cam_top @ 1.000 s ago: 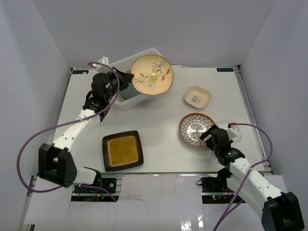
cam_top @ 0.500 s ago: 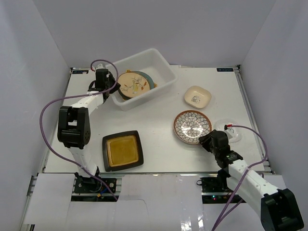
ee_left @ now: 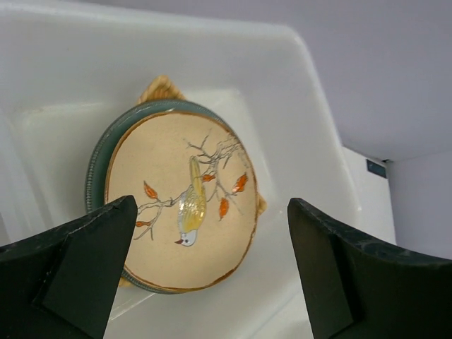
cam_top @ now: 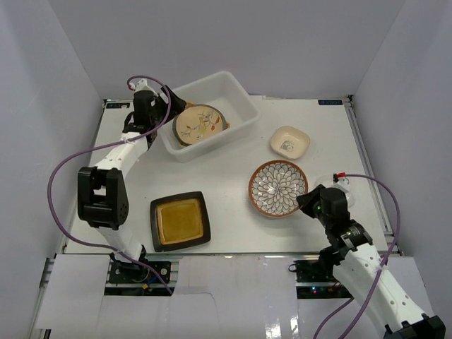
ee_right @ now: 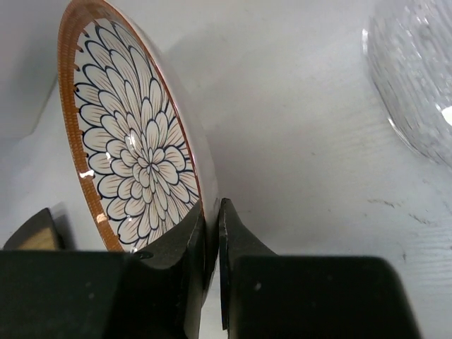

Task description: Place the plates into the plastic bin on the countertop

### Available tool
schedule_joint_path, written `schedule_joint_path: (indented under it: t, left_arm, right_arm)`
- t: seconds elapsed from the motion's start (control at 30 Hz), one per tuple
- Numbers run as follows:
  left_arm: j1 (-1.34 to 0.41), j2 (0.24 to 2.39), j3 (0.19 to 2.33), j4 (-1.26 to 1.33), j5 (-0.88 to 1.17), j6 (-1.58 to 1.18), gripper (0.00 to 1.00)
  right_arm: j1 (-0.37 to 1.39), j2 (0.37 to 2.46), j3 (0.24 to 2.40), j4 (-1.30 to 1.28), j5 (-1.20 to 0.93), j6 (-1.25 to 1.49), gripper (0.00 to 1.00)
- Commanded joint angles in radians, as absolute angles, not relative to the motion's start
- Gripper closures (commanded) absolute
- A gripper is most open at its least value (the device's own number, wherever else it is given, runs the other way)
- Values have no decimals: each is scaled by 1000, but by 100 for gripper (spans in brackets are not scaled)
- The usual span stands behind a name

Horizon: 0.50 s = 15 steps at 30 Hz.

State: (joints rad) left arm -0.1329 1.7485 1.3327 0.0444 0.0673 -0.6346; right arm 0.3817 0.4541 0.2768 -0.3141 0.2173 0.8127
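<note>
Top external view is showing my two arms busy at opposite ends of the bench [cam_top: 233, 176]. My left jaws are standing wide apart, hovering over the plastic bin [cam_top: 244, 113] at the far left. Nothing is sitting between them. Below them the cream floral plate [ee_left: 180, 212] is lying face up inside the bin, stacked on the blue-grey plate [ee_left: 95, 169], with an orange wedge [ee_left: 161, 88] peeking out behind. Stacking them flat is leaving room in the bin for the rest, I am judging.

My right jaws are clamping together on the near rim of the brown mandala plate [ee_right: 134, 155], one finger over the patterned face and one under the white underside. I am gripping at the rim because a plate this shallow is offering no other purchase. In the right wrist view it is tilting up from the jaws, though I cannot tell whether it is fully clear of the bench. The small clear plate [ee_right: 417, 92] is sitting just beside my wrist, so I am needing to lift without sweeping it.

The black square plate [cam_top: 180, 221] and the small cream square plate [cam_top: 289, 143] are waiting on the bench, well apart from the bin.
</note>
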Motion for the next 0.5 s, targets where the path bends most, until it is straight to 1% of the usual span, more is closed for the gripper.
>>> schedule_joint_path:
  t: [0.0,0.1,0.13,0.17,0.23,0.27,0.3,0.37,0.4,0.43,0.47]
  left_arm:
    - [-133,1606,1326,44,70,-638,2]
    - [-133,1487,1284,55,144,-664,2]
    - [-133,1448,1241,57,170,-669,2]
    - [-135,1365,1214,58,198,-673,2]
    - [-135,1263,1142,58,277,-678,2]
    - [-135,1150,1058,57,308,-683,2]
    - [-135,1090,1020,25,399,-690,2]
    - [-138,966,924,6,503,-660,2]
    - [-140,839,889,-49,555,-652,2]
    - [-140,777,859,-84,557,-628,2]
    - [-140,722,827,-125,549,-602,2]
  right_arm:
    - [382,503,518,-95,100,752,92]
    - [383,622,624,-17,12,736,92]
    - [383,653,647,59,-11,736,92]
    - [387,682,669,95,-38,733,92]
    - [391,800,750,168,-63,710,92]
    - [394,893,784,179,-81,703,92]
    - [397,937,817,189,-93,684,92]
    - [417,1067,917,222,-107,666,92]
    - [425,1109,951,229,-104,649,92]
    - [443,1152,1022,242,-101,638,92]
    - [452,1237,1061,247,-92,632,92]
